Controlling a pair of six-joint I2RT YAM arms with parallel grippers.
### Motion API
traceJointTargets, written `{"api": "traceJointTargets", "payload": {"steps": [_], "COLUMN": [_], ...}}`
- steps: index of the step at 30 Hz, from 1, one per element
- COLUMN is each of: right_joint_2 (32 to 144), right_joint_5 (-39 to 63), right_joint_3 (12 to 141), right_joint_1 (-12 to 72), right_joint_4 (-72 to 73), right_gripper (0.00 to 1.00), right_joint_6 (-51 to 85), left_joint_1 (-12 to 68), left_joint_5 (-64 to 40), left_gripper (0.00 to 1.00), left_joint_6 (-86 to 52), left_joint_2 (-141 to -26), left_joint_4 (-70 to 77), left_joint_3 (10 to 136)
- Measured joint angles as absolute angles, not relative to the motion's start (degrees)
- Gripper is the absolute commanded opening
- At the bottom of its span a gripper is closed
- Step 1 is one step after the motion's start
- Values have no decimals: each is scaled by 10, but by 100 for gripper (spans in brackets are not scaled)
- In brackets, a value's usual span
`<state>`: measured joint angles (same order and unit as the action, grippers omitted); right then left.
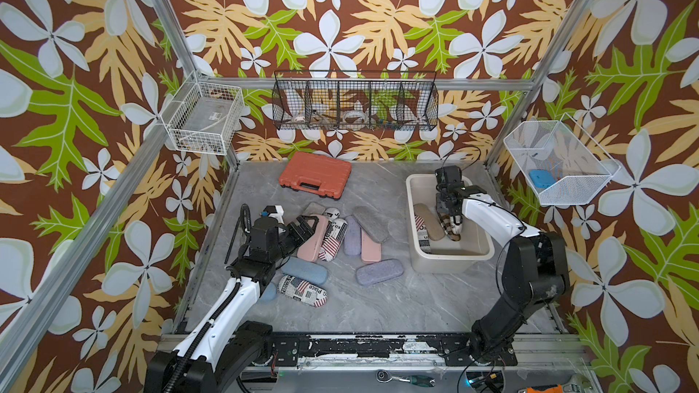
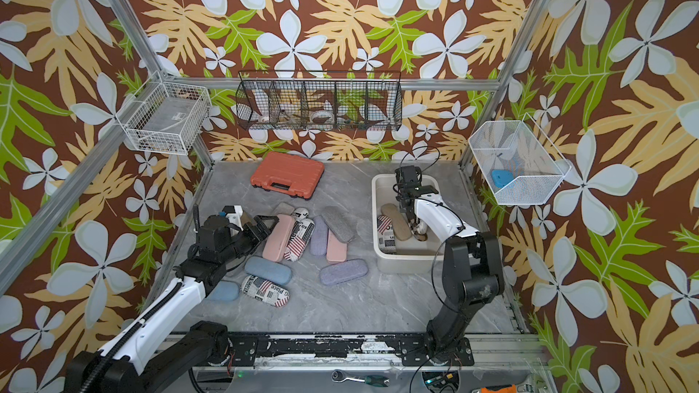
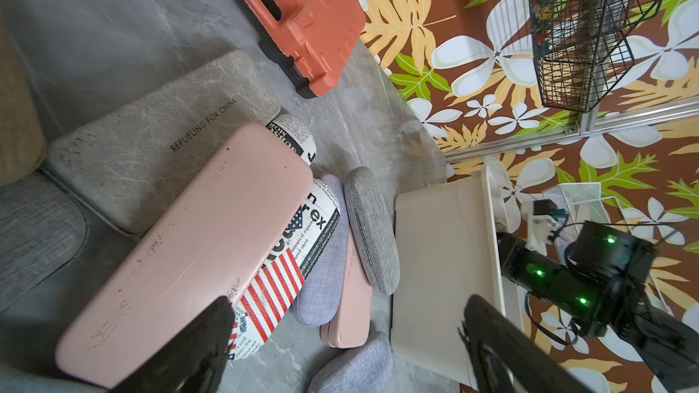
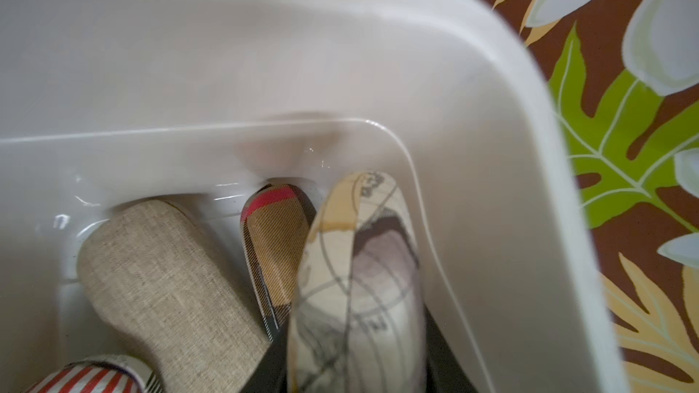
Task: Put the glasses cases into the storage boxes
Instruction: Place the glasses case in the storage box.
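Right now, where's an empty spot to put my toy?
The widest bare table is at the front, between the flag-print case and the right arm's base. Another gap lies between the orange toolcase and the tub. It's crowded by the case pile at the left gripper, and inside the tub, where the right gripper is releasing a cream printed case.

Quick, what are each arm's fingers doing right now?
Left gripper: open, holding nothing, by the pink case.
Right gripper: fingers opening to release a cream patterned case, inside the tub.

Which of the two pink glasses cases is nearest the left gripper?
The pink case resting on the flag-print case, at the left gripper; the other pink case lies beside the grey case.
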<state>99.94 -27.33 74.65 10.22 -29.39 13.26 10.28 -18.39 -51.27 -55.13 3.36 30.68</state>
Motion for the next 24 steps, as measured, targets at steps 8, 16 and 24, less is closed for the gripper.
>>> {"api": "traceJointTargets", "payload": {"steps": [8,16,24], "right_joint_2": [1041,955,779], "right_joint_5": [-279,-211,-103], "right_joint_3": [745,748,655], "right_joint_1": [101,103,173], "right_joint_4": [-265,-260,-223], "right_gripper": [61,65,66], "right_joint_6": [133,155,212], "left_joint_1": [102,123,299], "left_joint_5": [-207,-215,-127], "left_gripper": [91,90,88], "left_joint_6": [-508,-507,-501], "left_joint_2": [-555,-532,-543], "left_joint_4": [33,18,-3], "left_joint_3": [316,329,359]}}
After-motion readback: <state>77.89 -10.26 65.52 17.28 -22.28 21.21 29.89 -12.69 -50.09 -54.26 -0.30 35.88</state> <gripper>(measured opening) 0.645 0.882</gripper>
